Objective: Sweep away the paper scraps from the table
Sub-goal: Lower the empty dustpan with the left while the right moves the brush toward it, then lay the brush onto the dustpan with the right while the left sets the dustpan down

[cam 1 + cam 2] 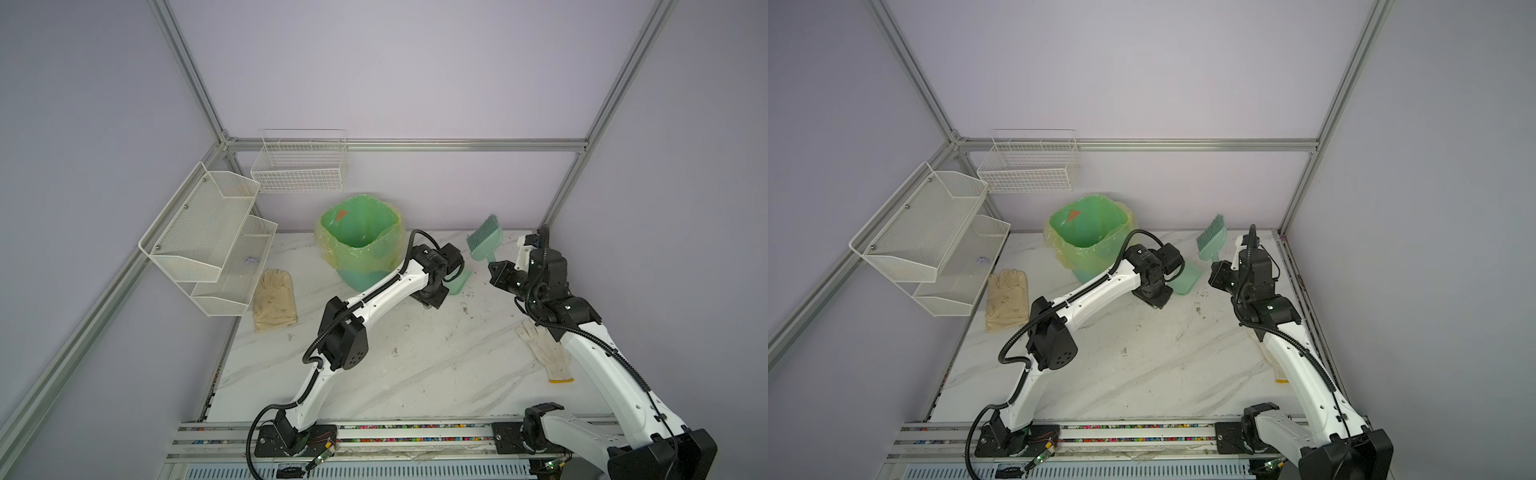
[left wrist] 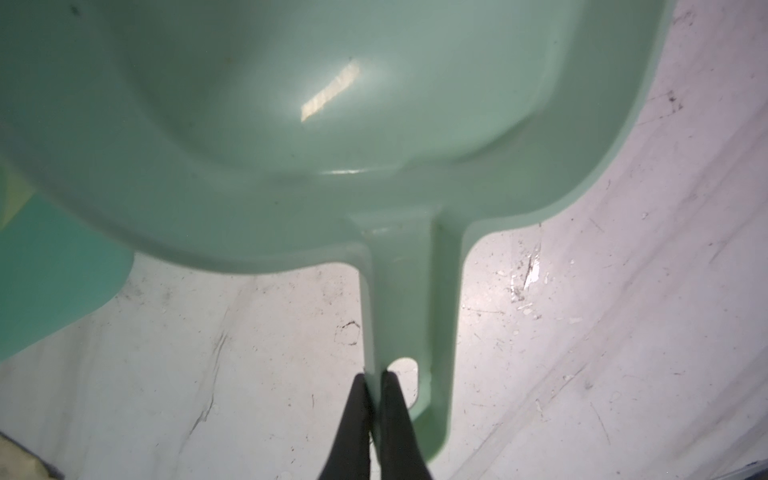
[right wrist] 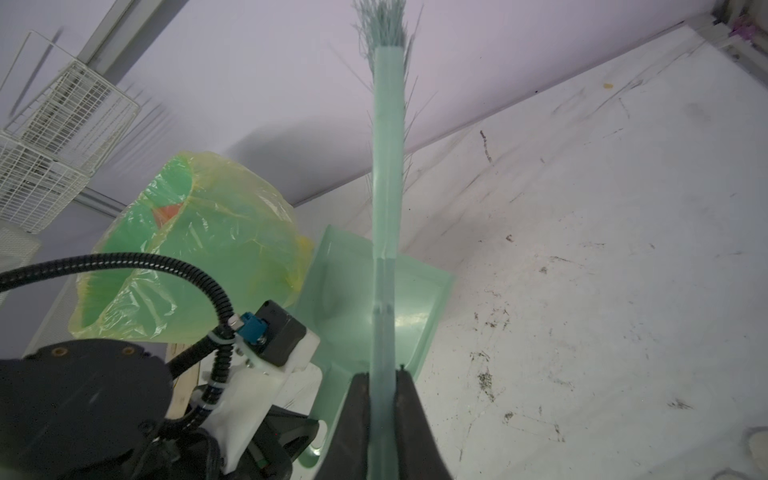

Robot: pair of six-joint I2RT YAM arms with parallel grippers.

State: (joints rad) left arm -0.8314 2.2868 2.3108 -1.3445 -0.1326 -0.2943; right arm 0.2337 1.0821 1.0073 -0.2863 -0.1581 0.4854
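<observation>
Left wrist view: my left gripper (image 2: 376,376) is clenched on one thin side rail of the dustpan (image 2: 291,145) handle, right by the hanging hole. The pan is smooth, glossy mint plastic with a rounded bowl. It looks stiff and light, and I judge it slippery in so narrow a pinch, so a twist could lever it loose.

In the right wrist view my right gripper (image 3: 382,376) is clamped across the flat handle of the brush (image 3: 389,166), which is the same mint plastic. Its fine, springy bristles point up and away from the table (image 1: 415,374).

In both top views the dustpan sits near the table's far edge, just beside the bin (image 1: 361,232). The brush is raised nearer the far right corner.

I can find no paper scraps on the table in any view. All I see are dark scuffs and specks on the white, grey-veined surface. The bin wears a crinkly yellow liner with something orange inside, and I cannot tell whether scraps lie in there too.

Such scraps would be almost weightless and soft. My guess is they are better pushed with the bristles than pinched, and apt to skip away under a fast stroke.

A cream glove (image 1: 274,299) lies by the left edge and a knitted white glove (image 1: 542,353) by the right.
</observation>
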